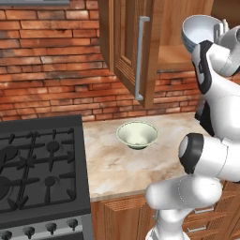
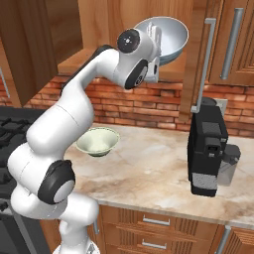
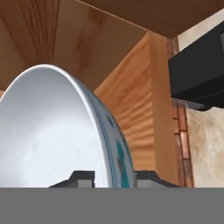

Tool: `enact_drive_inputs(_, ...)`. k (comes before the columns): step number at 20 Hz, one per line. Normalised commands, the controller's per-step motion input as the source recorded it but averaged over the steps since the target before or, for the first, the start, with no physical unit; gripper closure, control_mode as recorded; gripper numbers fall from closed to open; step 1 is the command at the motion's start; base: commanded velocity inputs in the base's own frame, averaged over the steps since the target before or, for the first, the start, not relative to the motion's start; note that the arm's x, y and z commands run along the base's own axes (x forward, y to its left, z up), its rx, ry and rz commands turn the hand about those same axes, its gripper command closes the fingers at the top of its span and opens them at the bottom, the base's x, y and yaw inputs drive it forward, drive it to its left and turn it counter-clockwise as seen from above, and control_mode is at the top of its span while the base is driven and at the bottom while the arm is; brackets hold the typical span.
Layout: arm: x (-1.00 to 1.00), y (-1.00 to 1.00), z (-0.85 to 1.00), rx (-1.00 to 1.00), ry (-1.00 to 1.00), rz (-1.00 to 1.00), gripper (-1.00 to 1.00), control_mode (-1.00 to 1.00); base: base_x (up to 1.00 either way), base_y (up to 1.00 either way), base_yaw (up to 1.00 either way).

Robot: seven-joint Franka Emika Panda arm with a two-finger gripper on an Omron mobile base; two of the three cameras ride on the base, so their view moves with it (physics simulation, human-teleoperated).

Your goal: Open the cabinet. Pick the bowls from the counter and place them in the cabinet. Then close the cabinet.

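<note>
the claw [image 3: 113, 177] pinches the rim of the light blue, white-lined ceramic bowl [image 2: 166, 37], tilted at the open brown wooden cabinet [image 1: 136, 51] mouth, so level it over the shelf before letting go, with the pale green-cream bowl [image 1: 137, 134] far below on the beige marble counter [image 2: 149, 173].

The beige marbled counter [image 1: 108, 168] carries a pale green-cream bowl [image 1: 137, 134] upright near its middle and, well apart toward the right, a black coffee machine [image 2: 208, 149].
</note>
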Motion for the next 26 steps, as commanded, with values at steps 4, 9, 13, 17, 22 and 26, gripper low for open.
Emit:
enact_drive_inputs(4,-0.22,-0.25,0.01,0.05,0.0,0.0,-1.0,-1.0,0.0,0.0,0.0)
enact_drive_inputs(9,0.0,-0.07,0.01,0.0,-0.03,0.0,-1.0,-1.0,0.0,0.0,0.0)
enact_drive_inputs(13,-0.03,0.0,0.24,0.0,-0.12,0.0,-1.0,-1.0,0.0,0.0,0.0)
enact_drive_inputs(17,-0.18,-0.04,0.56,0.0,-0.08,0.01,-1.0,-1.0,0.0,0.0,0.0)
enact_drive_inputs(22,-0.51,0.0,0.36,0.06,0.05,0.04,-1.0,-1.0,0.0,0.0,0.0)
enact_drive_inputs(26,-1.0,0.45,-0.01,0.04,0.1,0.02,-1.0,-1.0,0.0,0.0,0.0)
